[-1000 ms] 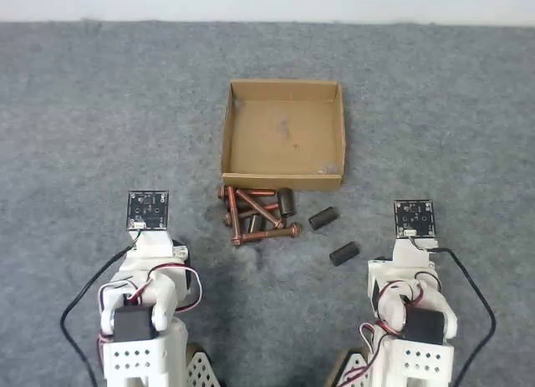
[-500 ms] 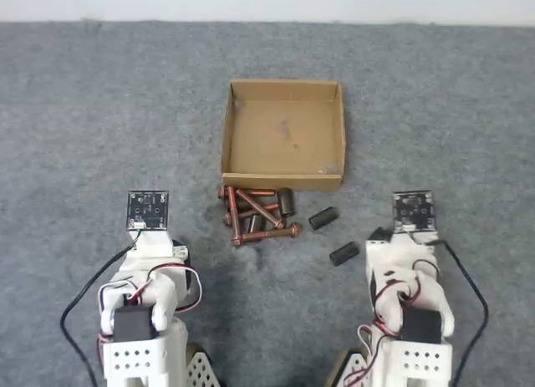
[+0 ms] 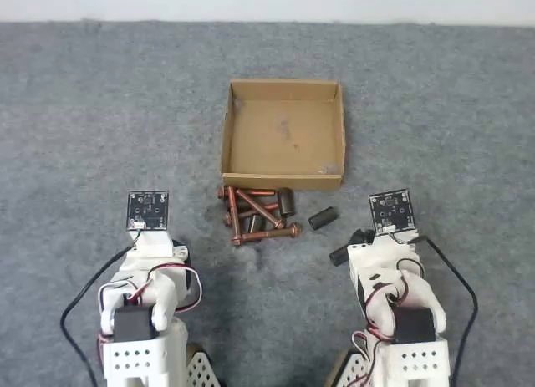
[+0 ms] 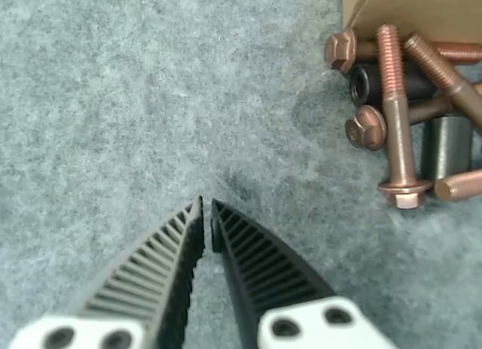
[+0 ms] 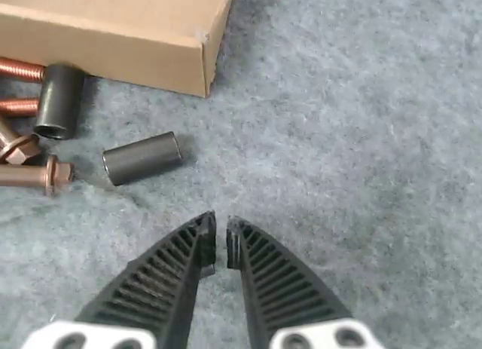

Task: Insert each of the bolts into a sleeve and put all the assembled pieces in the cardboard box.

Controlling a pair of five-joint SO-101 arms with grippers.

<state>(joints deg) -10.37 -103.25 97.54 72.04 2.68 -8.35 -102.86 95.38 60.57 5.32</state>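
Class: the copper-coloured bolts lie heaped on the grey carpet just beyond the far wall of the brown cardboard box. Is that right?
No. The copper-coloured bolts lie heaped on the grey carpet just in front of the near wall of the brown cardboard box, not beyond its far wall. The high view shows it.

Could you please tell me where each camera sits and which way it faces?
High view: fixed overhead, looking down at cardboard box, bolts, left arm, right arm.
Left wrist view: on that wrist, past left gripper toward bolts.
Right wrist view: on that wrist, past right gripper toward a sleeve.
Shared: every view shows the box and bolts.
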